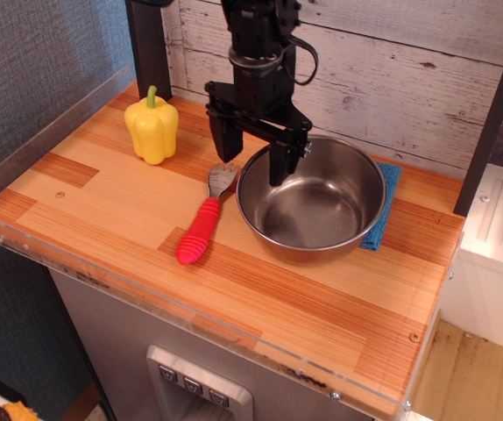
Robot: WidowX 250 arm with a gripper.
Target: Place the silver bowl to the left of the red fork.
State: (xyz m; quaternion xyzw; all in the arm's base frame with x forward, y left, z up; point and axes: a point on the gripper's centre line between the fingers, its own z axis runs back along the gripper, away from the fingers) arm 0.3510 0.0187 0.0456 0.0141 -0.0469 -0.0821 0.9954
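Our gripper (253, 165) hangs open, jaws straddling the bowl's (312, 198) rim on the side facing the fork (204, 220), whose handle points toward the counter's front edge.

The silver bowl (312, 199) is a large, round, shiny steel vessel with deep reflective sides, standing upright and empty on the right half of the wooden top. The red fork (204, 221) lies flat just beside its left rim, ribbed red handle pointing toward the front edge, its short grey tined head pointing back.
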